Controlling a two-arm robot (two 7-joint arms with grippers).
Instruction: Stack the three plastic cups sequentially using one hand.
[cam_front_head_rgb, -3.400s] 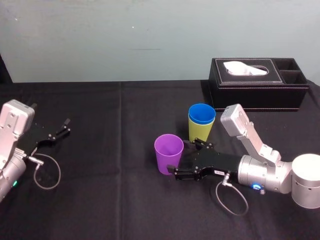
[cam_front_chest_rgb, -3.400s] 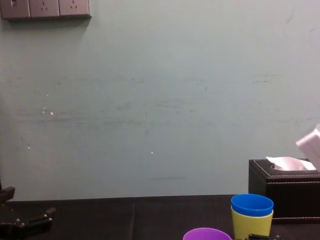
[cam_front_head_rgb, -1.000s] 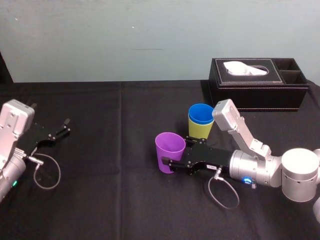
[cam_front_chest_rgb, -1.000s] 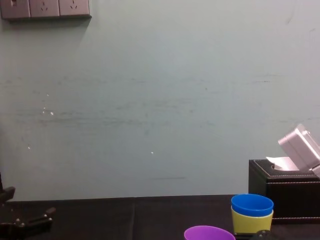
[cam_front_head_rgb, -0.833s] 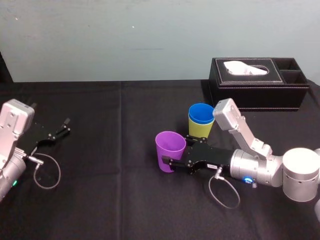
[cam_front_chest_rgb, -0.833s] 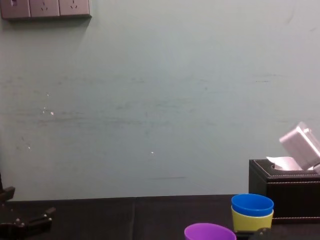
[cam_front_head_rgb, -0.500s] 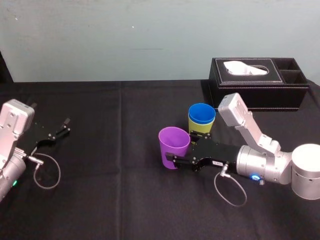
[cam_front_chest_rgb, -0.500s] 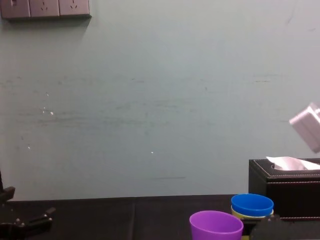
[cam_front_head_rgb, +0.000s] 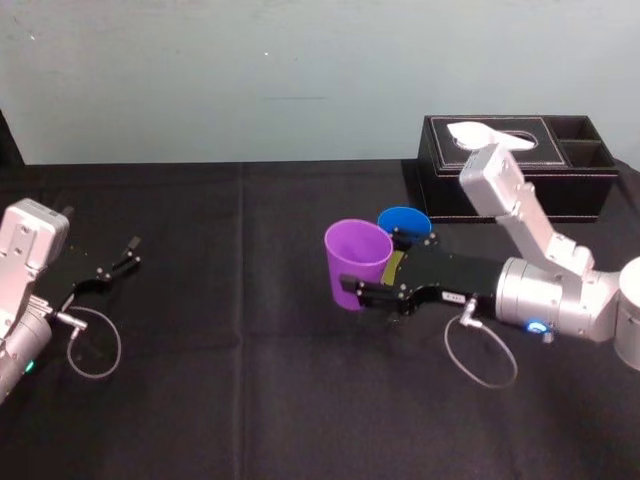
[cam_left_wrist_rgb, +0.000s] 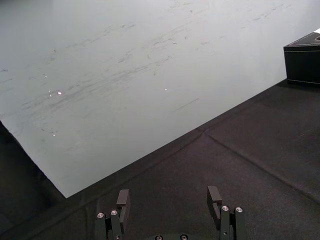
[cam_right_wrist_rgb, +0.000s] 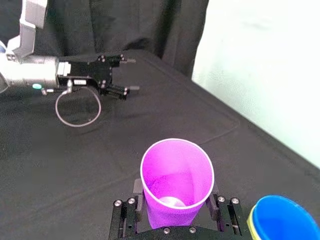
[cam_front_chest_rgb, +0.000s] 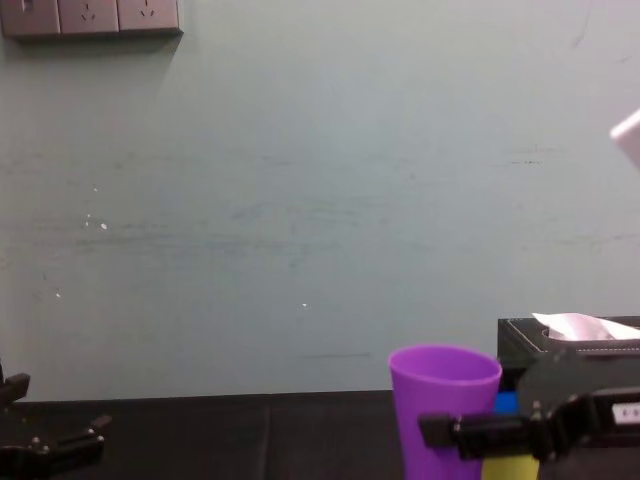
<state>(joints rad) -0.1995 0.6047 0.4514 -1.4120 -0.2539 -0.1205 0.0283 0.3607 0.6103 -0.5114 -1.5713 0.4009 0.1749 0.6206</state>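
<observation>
My right gripper (cam_front_head_rgb: 365, 283) is clamped on the lower wall of the purple cup (cam_front_head_rgb: 356, 252), upright just left of the blue cup (cam_front_head_rgb: 405, 220); it looks light, thin and slick, so a gentle squeeze there suits, while my left gripper (cam_front_head_rgb: 128, 255) idles, jaws apart, far left of that cup

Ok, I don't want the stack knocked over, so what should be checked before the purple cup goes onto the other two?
1. Grip: right gripper shut on purple cup, a finger each side: ok.
2. Purple cup upright: ok.
3. Its rim above the rim of the blue cup, by the chest view: ok.
4. Blue cup nested in yellow-green cup, mouth clear: ok.
5. Purple cup centred over blue cup: not ok, it hangs beside it, toward the robot's left.
6. Left gripper parked far left, open: ok.
</observation>
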